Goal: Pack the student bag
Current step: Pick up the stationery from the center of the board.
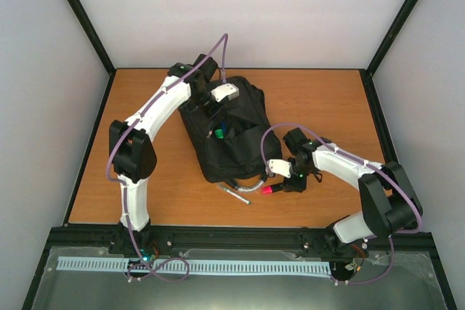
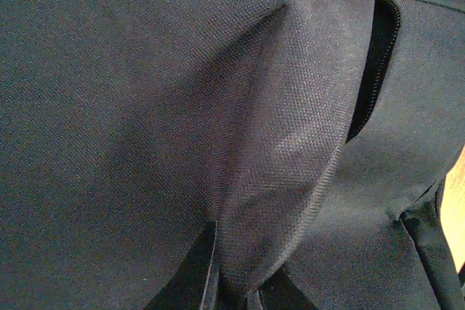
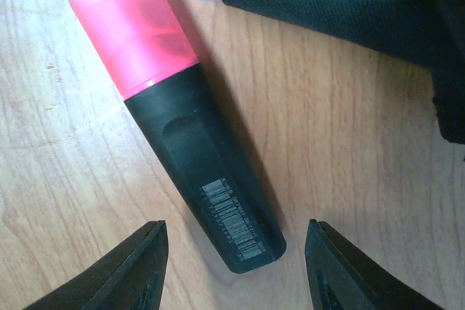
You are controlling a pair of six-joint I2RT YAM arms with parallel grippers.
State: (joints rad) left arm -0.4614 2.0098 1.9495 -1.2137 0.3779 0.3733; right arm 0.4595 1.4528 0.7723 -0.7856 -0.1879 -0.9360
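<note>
The right jaws stand half apart, one tip on each side of the butt end of a highlighter (image 3: 203, 172), touching neither flank; the gap is wider than the barrel, which reads as a line-up for a pinch across its width. The highlighter lies flat on the bench (image 3: 349, 150), its pink cap (image 3: 131, 34) pointing away from the wrist, just beside the edge of the student bag (image 3: 327, 5); taking the black barrel rather than the cap seems the safer choice, since a cap can pull off.

The left jaws are closed to a narrow pinch on a fold (image 2: 276, 143) of the bag's cloth, which runs up from them in a ridge; my reading is that this hold lifts the flap so the zip mouth (image 2: 370, 70) gapes for loading.

From above, the student bag lies in the middle of the bench, the left arm at its far end and the right at its near corner; something green-tipped (image 1: 218, 133) shows in its opening; a slim silver pen (image 1: 237, 193) lies on the bench by its near edge, not yet packed.
</note>
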